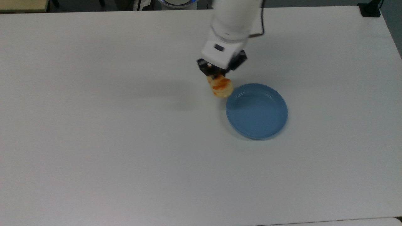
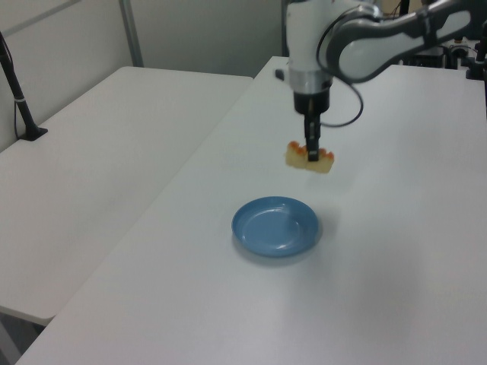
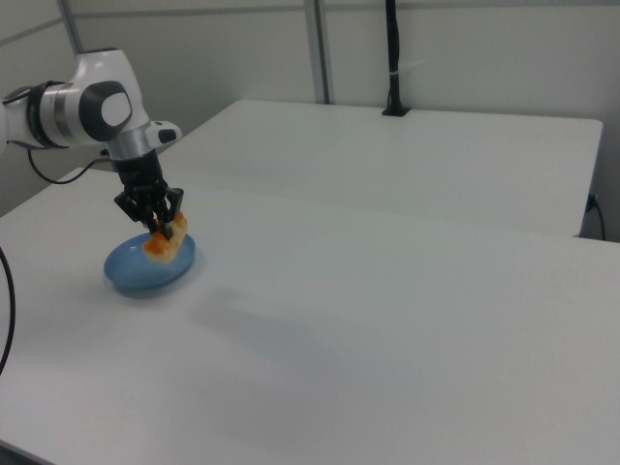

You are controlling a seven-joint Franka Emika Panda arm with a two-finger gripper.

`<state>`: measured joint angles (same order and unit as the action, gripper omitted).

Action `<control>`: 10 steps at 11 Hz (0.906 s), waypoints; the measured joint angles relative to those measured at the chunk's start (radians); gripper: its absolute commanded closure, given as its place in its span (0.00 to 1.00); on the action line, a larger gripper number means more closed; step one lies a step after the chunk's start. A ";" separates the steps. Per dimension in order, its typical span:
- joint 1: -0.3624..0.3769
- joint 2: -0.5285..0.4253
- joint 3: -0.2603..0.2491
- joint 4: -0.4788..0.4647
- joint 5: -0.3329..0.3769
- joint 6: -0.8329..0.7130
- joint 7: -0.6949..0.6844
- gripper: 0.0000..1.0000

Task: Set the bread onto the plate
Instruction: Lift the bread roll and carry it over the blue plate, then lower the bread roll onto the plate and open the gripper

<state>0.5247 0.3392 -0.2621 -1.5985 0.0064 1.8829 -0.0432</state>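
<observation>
The pale-beige bread [image 1: 221, 87] with orange-brown bumps hangs in the air, and my gripper [image 1: 217, 76] is shut on it from above. It also shows as the bread [image 2: 310, 158] and the bread [image 3: 165, 240]. The round blue plate [image 1: 257, 110] lies on the white table; in the top view the bread sits just off the plate's upper-left rim. In the left view the gripper [image 2: 312, 153] holds the bread above and behind the plate [image 2: 275, 226]. In the right view the gripper [image 3: 160, 225] and bread overlap the plate [image 3: 145, 268].
The white table [image 1: 125, 141] spreads wide on all sides of the plate. A second white table [image 2: 99, 144] stands beside it in the left view, with a black post [image 2: 19, 99] on it. A black clamp [image 1: 370, 9] sits at the top view's upper right corner.
</observation>
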 measured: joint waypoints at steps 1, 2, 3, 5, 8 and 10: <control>0.025 0.055 0.000 0.049 0.008 0.000 0.037 0.75; 0.040 0.102 0.000 0.091 0.019 0.000 0.068 0.72; 0.052 0.139 0.001 0.119 0.024 0.002 0.098 0.66; 0.062 0.191 0.027 0.144 0.026 0.032 0.163 0.36; 0.068 0.238 0.044 0.151 0.026 0.065 0.215 0.00; 0.068 0.240 0.044 0.162 0.026 0.071 0.226 0.00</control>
<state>0.5929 0.5791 -0.2178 -1.4363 0.0327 1.9541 0.1830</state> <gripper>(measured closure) 0.256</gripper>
